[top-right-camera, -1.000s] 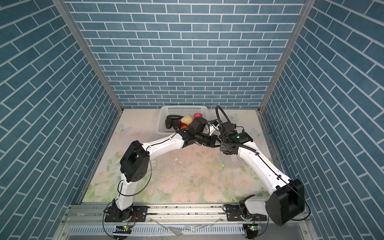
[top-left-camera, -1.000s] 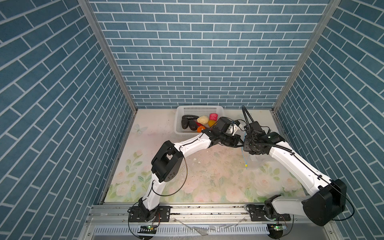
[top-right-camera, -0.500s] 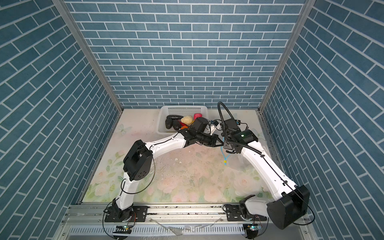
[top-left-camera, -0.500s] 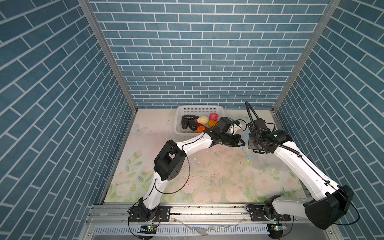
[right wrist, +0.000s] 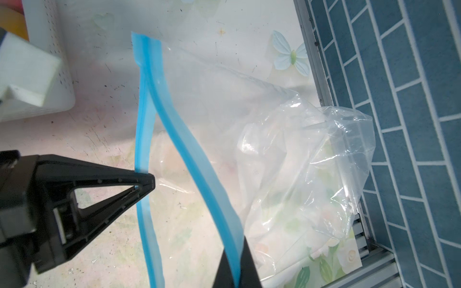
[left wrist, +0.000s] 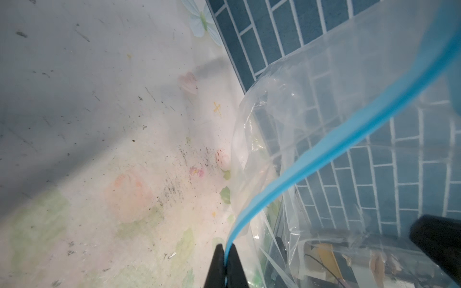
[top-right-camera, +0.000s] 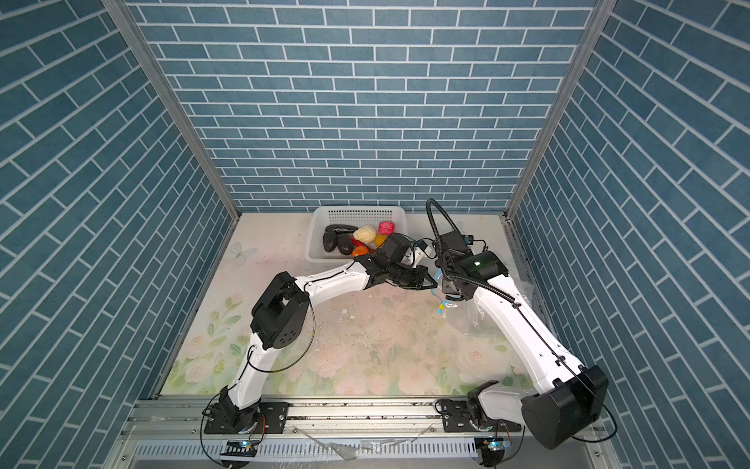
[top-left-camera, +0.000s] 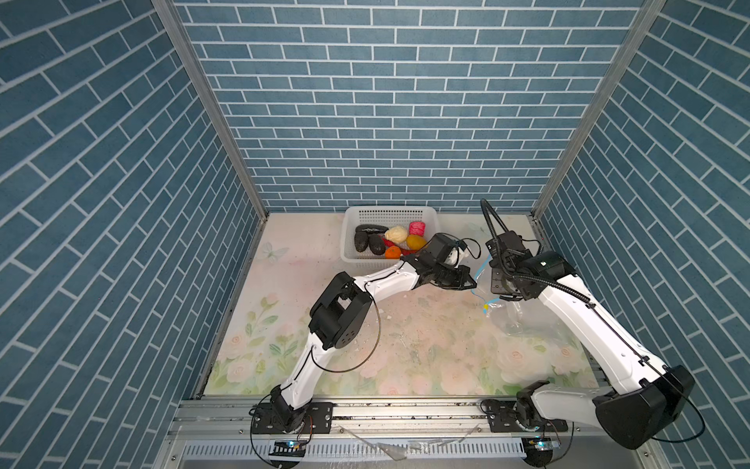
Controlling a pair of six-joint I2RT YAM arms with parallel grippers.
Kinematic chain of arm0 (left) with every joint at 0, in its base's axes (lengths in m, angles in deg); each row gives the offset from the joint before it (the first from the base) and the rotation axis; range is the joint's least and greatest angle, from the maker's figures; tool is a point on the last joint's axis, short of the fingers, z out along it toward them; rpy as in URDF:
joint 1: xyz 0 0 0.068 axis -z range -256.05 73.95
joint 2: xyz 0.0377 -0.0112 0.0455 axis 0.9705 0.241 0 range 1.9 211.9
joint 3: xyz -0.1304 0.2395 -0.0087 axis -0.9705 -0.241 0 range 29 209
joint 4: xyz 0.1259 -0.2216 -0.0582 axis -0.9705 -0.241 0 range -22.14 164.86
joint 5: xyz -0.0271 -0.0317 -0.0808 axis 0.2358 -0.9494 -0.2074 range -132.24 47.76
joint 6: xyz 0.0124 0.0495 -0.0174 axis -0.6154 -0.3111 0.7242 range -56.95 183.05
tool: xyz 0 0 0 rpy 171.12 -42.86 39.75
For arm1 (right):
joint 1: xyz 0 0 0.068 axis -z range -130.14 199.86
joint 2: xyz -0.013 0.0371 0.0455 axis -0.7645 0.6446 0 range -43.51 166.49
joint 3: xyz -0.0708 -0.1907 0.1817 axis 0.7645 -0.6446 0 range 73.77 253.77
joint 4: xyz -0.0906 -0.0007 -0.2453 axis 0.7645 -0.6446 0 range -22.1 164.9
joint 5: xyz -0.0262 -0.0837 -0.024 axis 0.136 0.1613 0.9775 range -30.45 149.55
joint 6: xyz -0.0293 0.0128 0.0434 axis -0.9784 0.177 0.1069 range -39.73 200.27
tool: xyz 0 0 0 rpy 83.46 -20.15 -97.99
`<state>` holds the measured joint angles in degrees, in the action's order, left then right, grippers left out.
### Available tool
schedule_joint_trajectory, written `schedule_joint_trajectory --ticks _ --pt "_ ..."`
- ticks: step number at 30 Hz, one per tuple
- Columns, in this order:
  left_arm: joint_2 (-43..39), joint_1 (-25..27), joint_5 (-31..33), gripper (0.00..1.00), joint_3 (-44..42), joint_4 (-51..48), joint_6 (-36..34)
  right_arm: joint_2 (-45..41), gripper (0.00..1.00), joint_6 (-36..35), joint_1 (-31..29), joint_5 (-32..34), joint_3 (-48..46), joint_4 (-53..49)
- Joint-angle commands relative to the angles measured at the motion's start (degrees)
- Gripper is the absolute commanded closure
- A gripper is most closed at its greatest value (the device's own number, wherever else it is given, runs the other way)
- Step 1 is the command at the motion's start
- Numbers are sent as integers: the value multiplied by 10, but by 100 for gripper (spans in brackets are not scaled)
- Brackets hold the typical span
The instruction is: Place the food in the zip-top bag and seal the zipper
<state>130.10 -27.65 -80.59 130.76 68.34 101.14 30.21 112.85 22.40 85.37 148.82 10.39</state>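
Floral mat (top-left-camera: 426, 357): your reference; a pale cover printed with pink roses and green leaves, scuffed and speckled dark at its middle.
Back wall (top-left-camera: 389, 101): you see teal brick pattern with white joints rising from the mat's far edge.
Side walls: the same brick; left wall (top-left-camera: 101, 223) and right wall (top-left-camera: 669, 203) flank the mat.
Corner posts: grey metal, left post (top-left-camera: 213, 109) and right post (top-left-camera: 590, 109), standing at the mat's far corners.
Rail (top-left-camera: 406, 414): aluminium, along the mat's near edge.
Light: even and diffuse over mat and walls.
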Motion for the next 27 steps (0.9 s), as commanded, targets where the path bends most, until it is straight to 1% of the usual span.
schedule_joint_trajectory --ticks 1,5,10,15,21,25,27 --pt "10 -2 45 100 8 -41 -28 20 100 -11 7 -17 -5 0" --pt "14 -9 61 100 -8 -37 -25 32 100 -15 15 -52 -6 25" --pt "25 -14 65 100 -11 -37 -23 46 100 -17 23 -101 -10 56" --pt "33 -15 65 97 -11 -41 -26 63 100 -14 28 -147 -23 96" --pt "22 -20 67 90 -22 -39 -28 103 100 -16 33 -169 -37 139" --pt "2 -25 76 82 -38 -40 -35 125 100 -18 35 -176 -39 150" --pt "-11 -28 82 75 -45 -42 -38 129 100 -19 37 -178 -42 155"
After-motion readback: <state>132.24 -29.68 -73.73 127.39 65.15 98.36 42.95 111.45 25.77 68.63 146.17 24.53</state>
